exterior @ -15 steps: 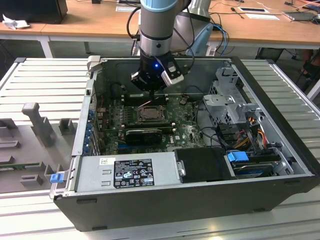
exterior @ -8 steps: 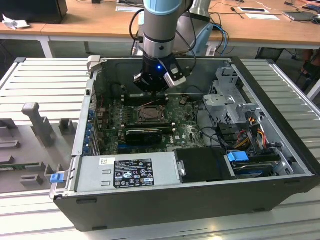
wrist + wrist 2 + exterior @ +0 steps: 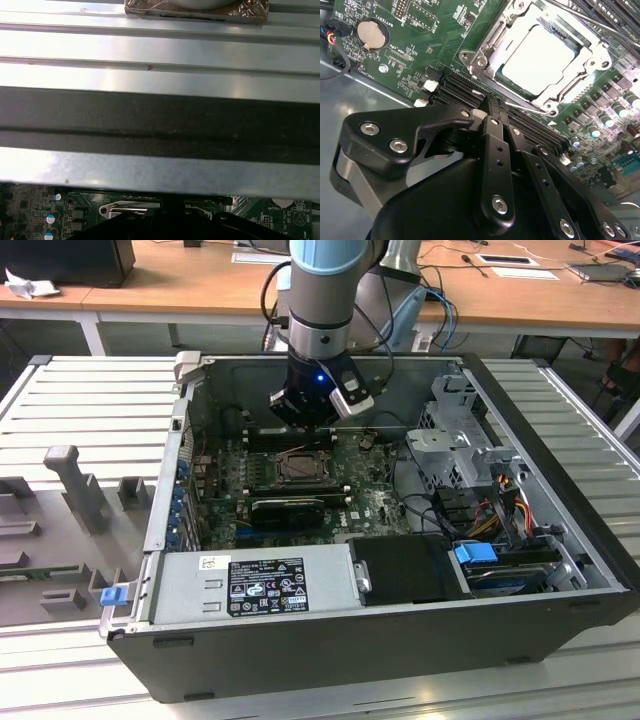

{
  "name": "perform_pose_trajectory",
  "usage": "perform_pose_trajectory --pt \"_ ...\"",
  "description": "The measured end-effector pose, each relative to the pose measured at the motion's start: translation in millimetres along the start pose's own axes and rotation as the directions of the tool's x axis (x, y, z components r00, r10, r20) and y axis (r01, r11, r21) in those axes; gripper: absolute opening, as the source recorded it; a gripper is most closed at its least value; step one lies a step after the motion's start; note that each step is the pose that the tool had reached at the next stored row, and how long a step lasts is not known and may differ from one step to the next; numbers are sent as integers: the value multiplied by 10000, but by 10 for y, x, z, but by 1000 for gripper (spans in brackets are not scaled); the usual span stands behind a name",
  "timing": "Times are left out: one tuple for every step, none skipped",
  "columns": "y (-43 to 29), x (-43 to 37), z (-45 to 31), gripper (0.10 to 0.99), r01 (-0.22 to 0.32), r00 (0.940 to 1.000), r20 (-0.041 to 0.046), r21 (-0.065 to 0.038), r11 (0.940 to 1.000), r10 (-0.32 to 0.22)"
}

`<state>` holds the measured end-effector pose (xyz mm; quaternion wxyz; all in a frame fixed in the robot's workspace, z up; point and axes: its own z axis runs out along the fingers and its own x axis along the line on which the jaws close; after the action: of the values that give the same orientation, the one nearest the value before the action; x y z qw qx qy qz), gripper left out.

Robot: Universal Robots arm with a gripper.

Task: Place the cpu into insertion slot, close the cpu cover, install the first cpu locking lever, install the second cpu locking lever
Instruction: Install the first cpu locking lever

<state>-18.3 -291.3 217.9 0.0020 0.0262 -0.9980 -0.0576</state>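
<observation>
The cpu (image 3: 542,55) lies flat in the insertion slot (image 3: 300,468) on the green board, its pale metal top showing. The cpu cover (image 3: 492,40) is down around it, framing the chip. One thin wire locking lever (image 3: 527,109) runs along the socket's near edge, and another (image 3: 585,20) runs along the far side. My gripper (image 3: 490,106) hangs just off the socket's edge with its fingers together and nothing seen between them, its tips close to the near lever's end. In the exterior view the gripper (image 3: 312,412) hovers above the board just behind the socket.
Black memory slots (image 3: 465,92) lie right under the fingertips, with a coin battery (image 3: 372,33) off to one side. The case wall (image 3: 160,120) rises close by. A power supply (image 3: 255,585), drive cage (image 3: 465,430) and cables (image 3: 490,510) fill the case front and the exterior view's right.
</observation>
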Motion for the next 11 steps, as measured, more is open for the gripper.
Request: perform_pose_trajectory --pt "-3 -3 3 106 4 10000 -1 2 10000 -4" --pt "-5 -6 7 106 8 10000 -1 1 10000 -8" --pt "-6 -9 14 106 17 10000 -1 0 10000 -17" --pt "-7 -10 19 106 21 10000 -2 0 10000 -21" --pt "-9 -11 29 106 25 10000 -2 0 10000 -25" --pt "-9 -12 35 106 26 10000 -2 0 10000 -26" --pt "-10 -12 40 106 26 10000 -3 0 10000 -26" --pt "-11 -16 49 106 30 10000 -4 1 10000 -30" --pt "-12 -19 56 106 30 10000 -3 0 10000 -30" --pt "-14 -26 72 106 30 10000 -3 1 10000 -30" --pt "-16 -30 87 106 32 10000 -4 0 10000 -32"
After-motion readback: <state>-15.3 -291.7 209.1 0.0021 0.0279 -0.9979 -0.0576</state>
